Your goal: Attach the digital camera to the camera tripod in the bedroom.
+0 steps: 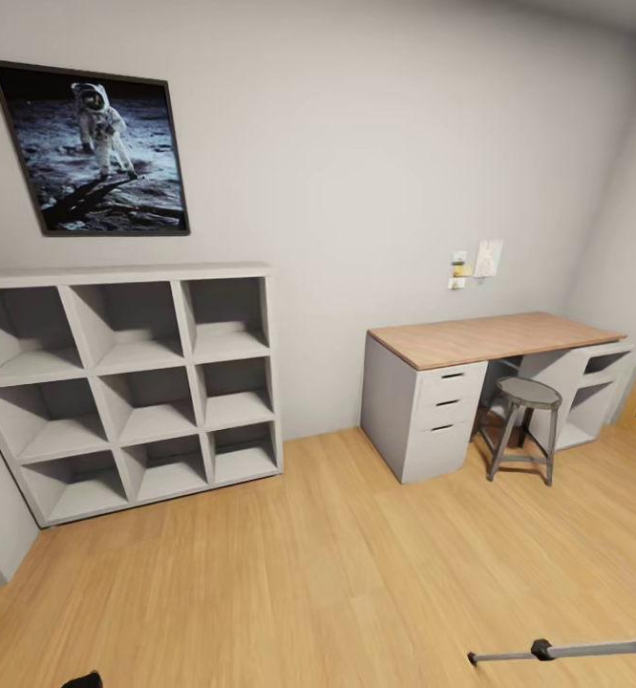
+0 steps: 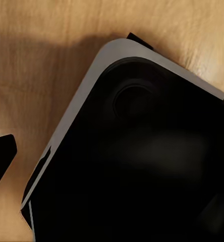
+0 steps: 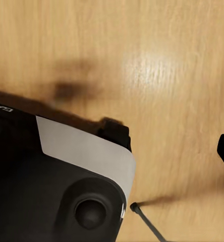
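One silver leg of the camera tripod (image 1: 571, 650) is seen low on the robot's right, lying across the wood floor (image 1: 337, 564), nearer the right arm; neither gripper's opening can be told.

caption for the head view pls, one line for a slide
Bedroom wall with an astronaut poster, cube shelf, desk and stool; a camera tripod leg enters lower right.

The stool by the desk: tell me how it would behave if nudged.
The stool would probably slide on the smooth wood floor. Its splayed legs suggest it resists tipping unless pushed high. It looks rigid, likely metal.
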Available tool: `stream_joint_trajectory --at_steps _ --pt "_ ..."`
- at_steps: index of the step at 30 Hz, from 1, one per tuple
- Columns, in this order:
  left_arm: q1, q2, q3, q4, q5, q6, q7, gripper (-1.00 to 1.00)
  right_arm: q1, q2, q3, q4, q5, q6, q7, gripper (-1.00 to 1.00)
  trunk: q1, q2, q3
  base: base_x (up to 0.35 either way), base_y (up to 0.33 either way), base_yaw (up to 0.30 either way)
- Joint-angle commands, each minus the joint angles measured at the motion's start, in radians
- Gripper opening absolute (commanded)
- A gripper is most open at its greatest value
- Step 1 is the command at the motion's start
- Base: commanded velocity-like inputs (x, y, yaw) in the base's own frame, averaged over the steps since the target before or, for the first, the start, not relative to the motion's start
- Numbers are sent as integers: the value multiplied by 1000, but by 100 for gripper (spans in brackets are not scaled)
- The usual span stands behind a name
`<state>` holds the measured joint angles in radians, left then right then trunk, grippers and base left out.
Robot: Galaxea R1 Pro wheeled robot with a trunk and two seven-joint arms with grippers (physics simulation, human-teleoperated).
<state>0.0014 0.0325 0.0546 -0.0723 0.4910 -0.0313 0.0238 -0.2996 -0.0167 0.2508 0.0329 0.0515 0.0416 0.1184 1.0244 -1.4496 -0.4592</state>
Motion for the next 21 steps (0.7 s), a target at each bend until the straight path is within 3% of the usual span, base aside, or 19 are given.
stream_joint_trajectory --at_steps 1,21 --pt "0 0 5 -1 -3 -1 2 100 -1 0 1 1 5 1 3 100 1 0 -1 325 0 0" --pt "0 0 7 -1 -2 -1 4 100 -1 -2 1 1 5 -2 0 100 1 0 -1 325 0 0"
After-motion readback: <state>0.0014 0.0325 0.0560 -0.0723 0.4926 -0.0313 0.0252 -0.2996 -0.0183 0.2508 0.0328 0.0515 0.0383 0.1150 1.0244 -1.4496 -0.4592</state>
